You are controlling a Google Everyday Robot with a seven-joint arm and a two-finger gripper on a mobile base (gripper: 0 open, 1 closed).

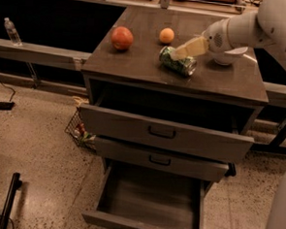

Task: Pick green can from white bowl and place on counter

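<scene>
The green can [178, 63] lies on its side on the counter [136, 62], near the middle of the top. My gripper [185, 50] reaches in from the right and sits just over the can's upper side, overlapping it in view. I cannot tell whether it is touching the can. The white bowl [230, 57] stands on the counter to the right of the can, partly hidden behind my wrist.
A red apple [122, 38] and an orange fruit [167, 35] sit on the counter behind and to the left of the can. Below the top, an upper drawer [163, 134] is part open and the bottom drawer [150, 199] is pulled far out. A wire basket [81, 131] stands on the floor to the left.
</scene>
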